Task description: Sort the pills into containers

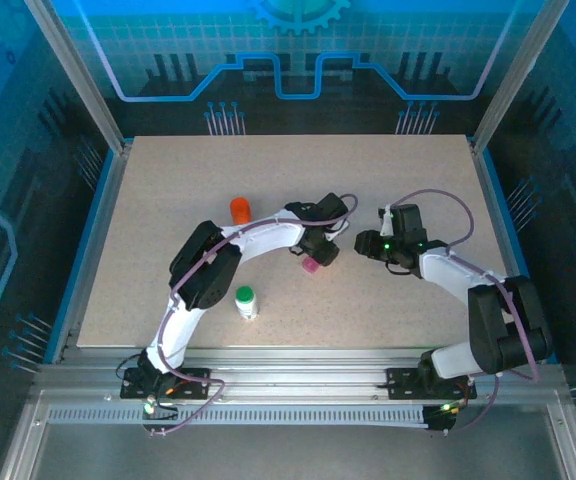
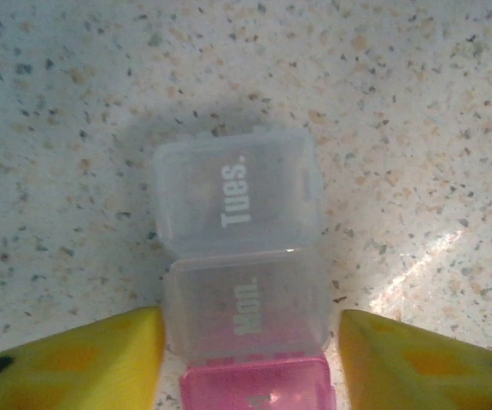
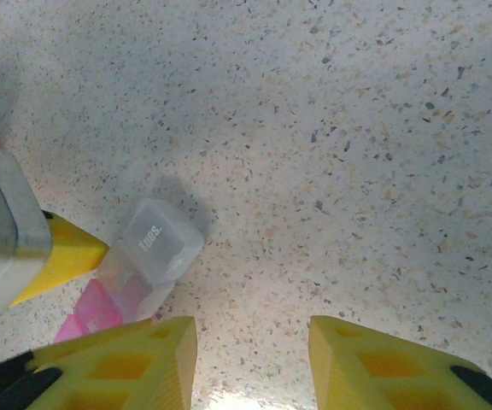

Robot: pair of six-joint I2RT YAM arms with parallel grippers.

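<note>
A small day-marked pill box lies on the speckled table, with cloudy clear lids reading "Tues." and "Mon." and a pink section nearest my wrist. My left gripper straddles the "Mon." cell, and a thin gap shows beside the right finger, so it is open. The same box sits to the left of my right gripper, which hangs open over bare table. The orange bottle and the white bottle with a green cap stand left of the box. The pills are hidden.
Both arms meet near the table's middle, the left gripper and right gripper close together. Raised blue edges and metal posts frame the table, with open surface at the back and right.
</note>
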